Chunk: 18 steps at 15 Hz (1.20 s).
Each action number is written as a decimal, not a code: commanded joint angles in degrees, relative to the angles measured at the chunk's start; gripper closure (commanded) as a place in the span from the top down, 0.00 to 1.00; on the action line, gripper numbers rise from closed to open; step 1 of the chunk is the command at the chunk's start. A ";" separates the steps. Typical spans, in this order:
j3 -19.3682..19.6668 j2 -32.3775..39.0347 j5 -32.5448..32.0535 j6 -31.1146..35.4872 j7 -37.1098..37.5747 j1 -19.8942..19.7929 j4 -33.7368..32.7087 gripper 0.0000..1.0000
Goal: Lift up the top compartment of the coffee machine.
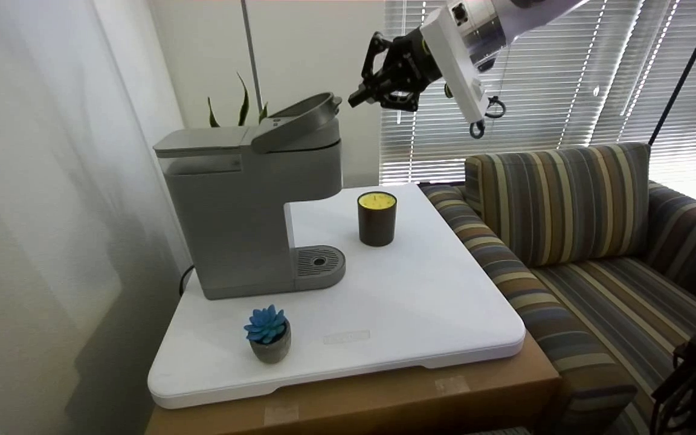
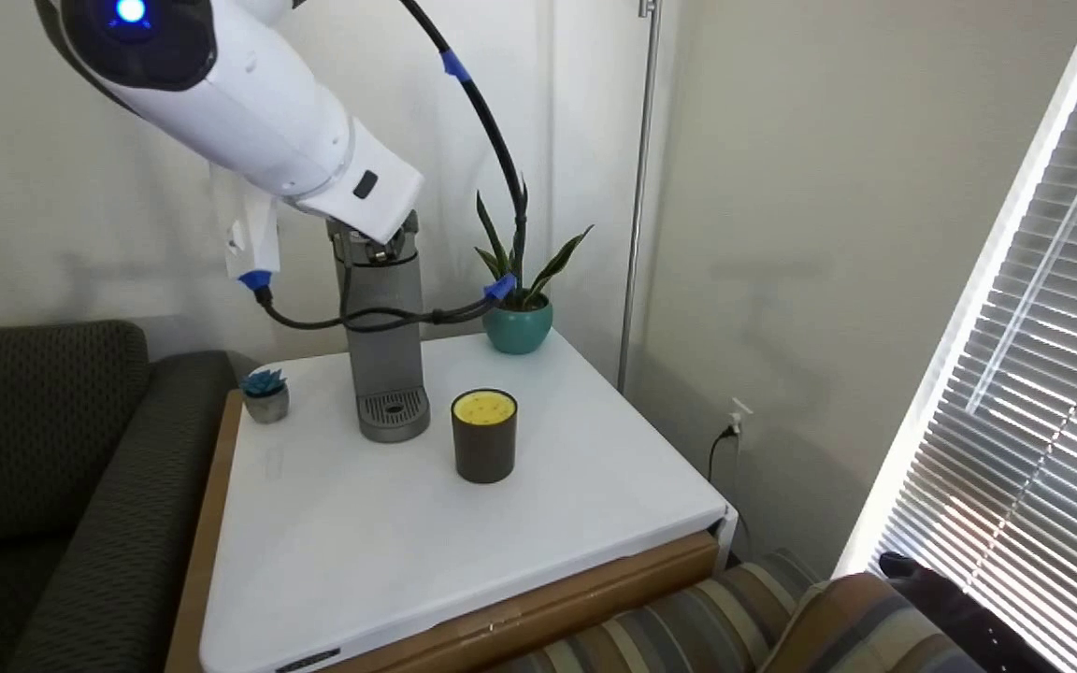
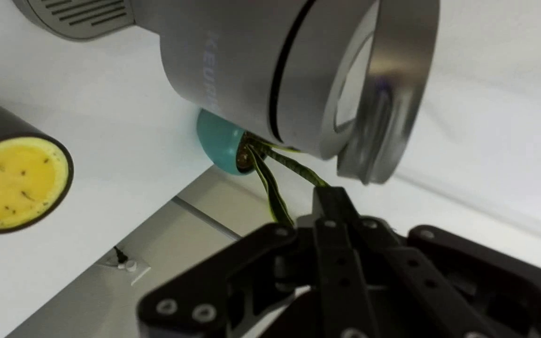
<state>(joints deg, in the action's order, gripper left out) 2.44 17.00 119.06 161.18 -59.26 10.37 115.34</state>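
My gripper [image 3: 330, 191] has its jaws together, the two tips meeting in the wrist view. In an exterior view I see the coffee machine [image 1: 227, 232] standing toward 9 o'clock on the white tabletop [image 1: 426, 302], its overhanging head [image 1: 310, 175] turned to 3 o'clock. The top compartment [image 1: 301, 125] sits on that head, at 1 o'clock from the machine's middle, and it slopes: the rounded front end rides higher than the rear. Through the wrist camera I get a pale area between the compartment and the head under it.

In an exterior view the jaws sit at 3 o'clock from the compartment's front end, near it but apart. The arm [image 1: 526, 24] reaches in there from 2 o'clock; in an exterior view it covers much of the head, and the jaws are hidden from me.

At 3 o'clock from the machine stands a dark candle jar [image 1: 377, 226] with yellow wax, and at 6 o'clock a small potted succulent [image 1: 268, 331]. A striped armchair [image 1: 565, 211] fills 3 o'clock past the tabletop. In an exterior view I find a turquoise plant pot [image 2: 517, 329] at the machine's 3 o'clock.
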 commanded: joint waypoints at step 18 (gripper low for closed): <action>-1.31 0.19 -5.45 1.08 4.83 2.48 -0.21 0.00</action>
<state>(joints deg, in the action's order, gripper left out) 1.35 18.69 113.89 161.77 -54.41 12.47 115.26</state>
